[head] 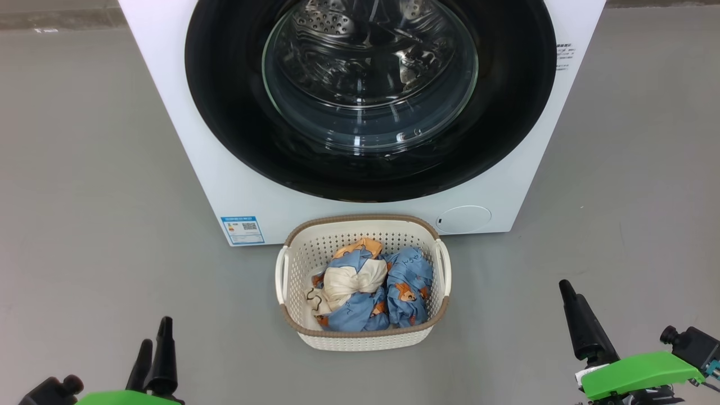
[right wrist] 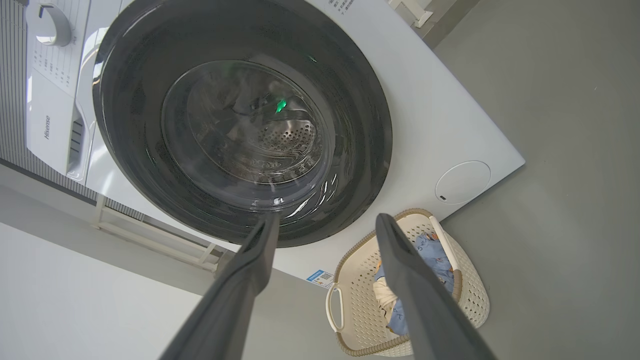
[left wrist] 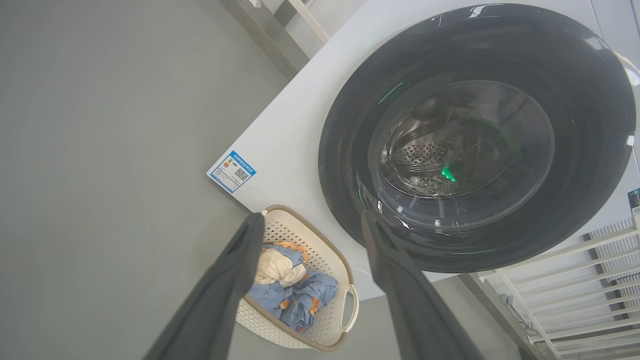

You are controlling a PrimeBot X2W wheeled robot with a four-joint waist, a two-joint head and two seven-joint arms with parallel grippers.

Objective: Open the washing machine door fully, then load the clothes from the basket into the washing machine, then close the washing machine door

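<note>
Currently the washing machine door (head: 509,112) sits closed, clothes (head: 368,295) in basket (head: 360,218).

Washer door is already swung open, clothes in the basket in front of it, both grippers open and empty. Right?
Not the door: the washing machine door is shut, flush on the front of the washing machine, as the head view shows. The rest holds: the clothes lie in the basket in front, and the left gripper and right gripper are open and empty.
</note>
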